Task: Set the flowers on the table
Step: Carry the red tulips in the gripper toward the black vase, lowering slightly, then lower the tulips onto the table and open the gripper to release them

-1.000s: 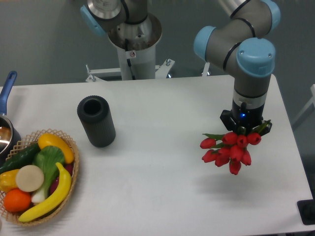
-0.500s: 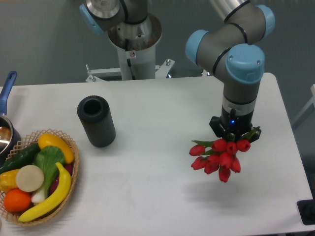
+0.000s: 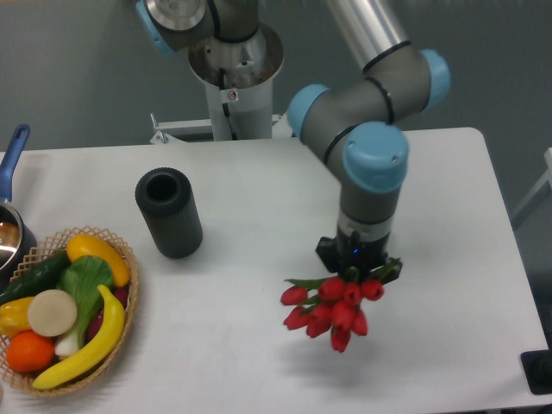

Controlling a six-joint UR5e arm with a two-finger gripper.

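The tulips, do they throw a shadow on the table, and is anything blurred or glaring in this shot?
Fixed camera: a faint, soft shadow lies on the table just below the flowers; lighting even and diffuse, no glare; the gripper and flowers look slightly soft, nothing badly blurred.

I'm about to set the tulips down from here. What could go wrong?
The flowers hang bud-first under the tool, so lowering straight onto the table might crush the buds. They also sit fairly near the table's front edge, so a release here could let them roll or slide off.
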